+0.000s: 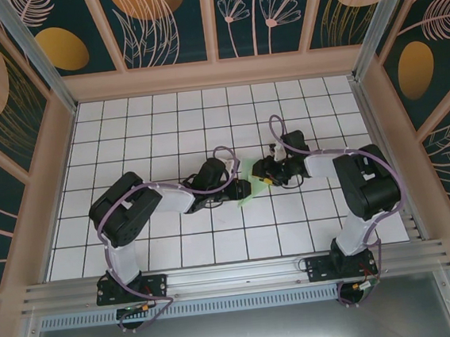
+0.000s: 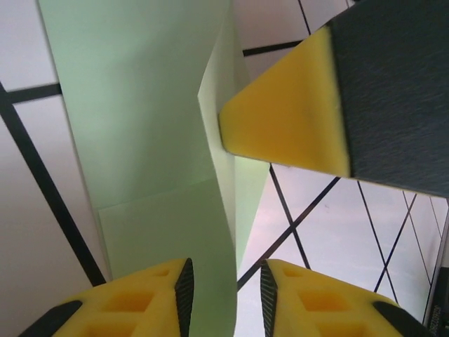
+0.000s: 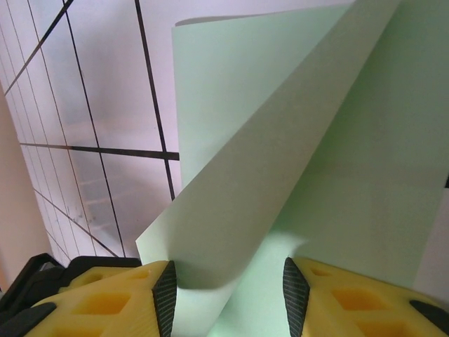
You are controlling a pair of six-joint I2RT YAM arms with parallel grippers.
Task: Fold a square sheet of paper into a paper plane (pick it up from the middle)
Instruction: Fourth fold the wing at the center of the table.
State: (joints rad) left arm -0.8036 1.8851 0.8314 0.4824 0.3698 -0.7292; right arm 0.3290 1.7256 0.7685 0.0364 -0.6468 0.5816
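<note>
The left claw (image 2: 223,284) is narrowly open. Its 2 pads (image 2: 184,291) stand apart, and an upright flap of the paper (image 2: 133,105) rises in the gap. The flap sits close by 1 pad, and bare counter (image 2: 35,210) shows between it and the other pad, so nothing is clamped.

The right claw (image 3: 228,288) is about half open. 2 folded layers of the paper run down between its pads (image 3: 165,298), and the upper layer's shaded edge reaches 1 pad. I cannot tell whether either pad presses on it. In the left wrist view, 1 yellow finger (image 2: 287,119) of the right claw meets the flap's edge from the side.

From above, the paper lies near the middle of the white gridded counter. It is partly folded and lifted, and sits between the 2 claws, which face each other tip to tip.

Count: 1 paper, 2 claws, 2 arms, 1 counter.
</note>
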